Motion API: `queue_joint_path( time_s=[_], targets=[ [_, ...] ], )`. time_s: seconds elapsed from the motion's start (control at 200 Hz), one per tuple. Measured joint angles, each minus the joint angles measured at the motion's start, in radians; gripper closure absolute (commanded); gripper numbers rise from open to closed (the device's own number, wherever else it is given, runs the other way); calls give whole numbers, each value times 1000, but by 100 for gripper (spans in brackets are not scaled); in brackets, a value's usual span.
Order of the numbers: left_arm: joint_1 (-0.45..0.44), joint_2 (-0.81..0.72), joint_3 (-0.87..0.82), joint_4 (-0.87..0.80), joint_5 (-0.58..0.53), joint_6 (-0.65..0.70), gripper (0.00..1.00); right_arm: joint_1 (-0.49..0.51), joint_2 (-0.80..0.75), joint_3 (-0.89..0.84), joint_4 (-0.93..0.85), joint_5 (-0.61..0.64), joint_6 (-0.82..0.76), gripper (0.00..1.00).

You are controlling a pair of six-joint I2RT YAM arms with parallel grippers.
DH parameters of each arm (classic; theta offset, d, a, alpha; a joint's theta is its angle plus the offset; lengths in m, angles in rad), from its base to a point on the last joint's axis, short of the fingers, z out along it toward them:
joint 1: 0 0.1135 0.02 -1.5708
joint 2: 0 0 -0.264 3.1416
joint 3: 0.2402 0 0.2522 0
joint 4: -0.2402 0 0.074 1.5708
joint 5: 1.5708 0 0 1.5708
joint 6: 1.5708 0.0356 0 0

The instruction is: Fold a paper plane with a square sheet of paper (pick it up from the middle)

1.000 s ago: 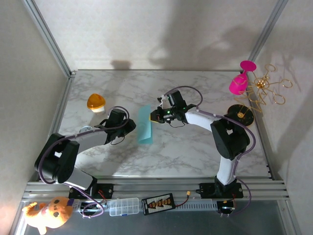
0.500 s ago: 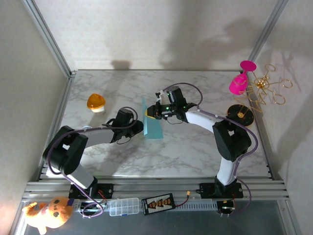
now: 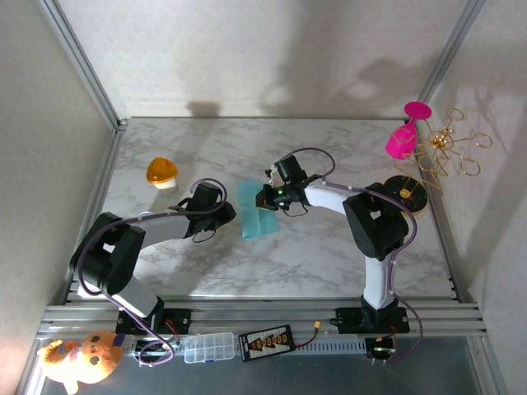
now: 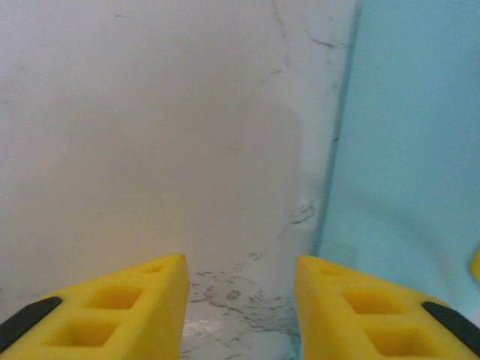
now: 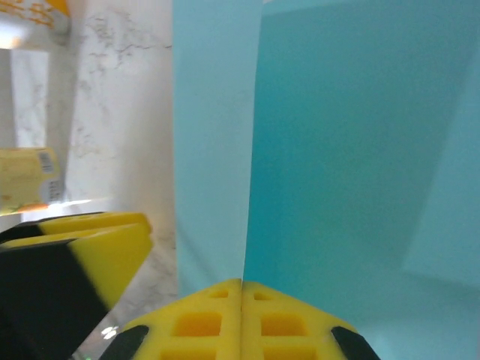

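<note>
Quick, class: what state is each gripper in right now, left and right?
Left gripper: open, holding nothing, beside the thin teal-blue sheet of paper.
Right gripper: shut, pinching a raised fold of that paper.

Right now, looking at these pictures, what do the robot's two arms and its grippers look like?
Both arms are built alike: the left arm and right arm have white links joined by black housings, with a thin purple cable looped along each. The left gripper and right gripper carry bright yellow fingers with rectangular cut-outs, turning black further back.
</note>
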Motion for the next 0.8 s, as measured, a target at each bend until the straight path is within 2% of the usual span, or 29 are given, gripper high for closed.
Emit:
queue_joint_path(
  time_s=[0.135, 0.3, 0.596, 0.796],
  targets=[
    [-12, -1, 0, 40, 48, 1, 45, -1, 10, 35, -44, 66, -48, 100],
    [-35, 31, 32, 59, 98, -2, 40, -1, 34, 69, -73, 121, -92, 100],
    [-50, 157, 175, 13, 97, 5, 40, -5, 70, 87, -122, 169, -119, 100],
    [-51, 212, 223, -9, 100, 10, 44, -11, 70, 89, -139, 180, -121, 100]
  ],
)
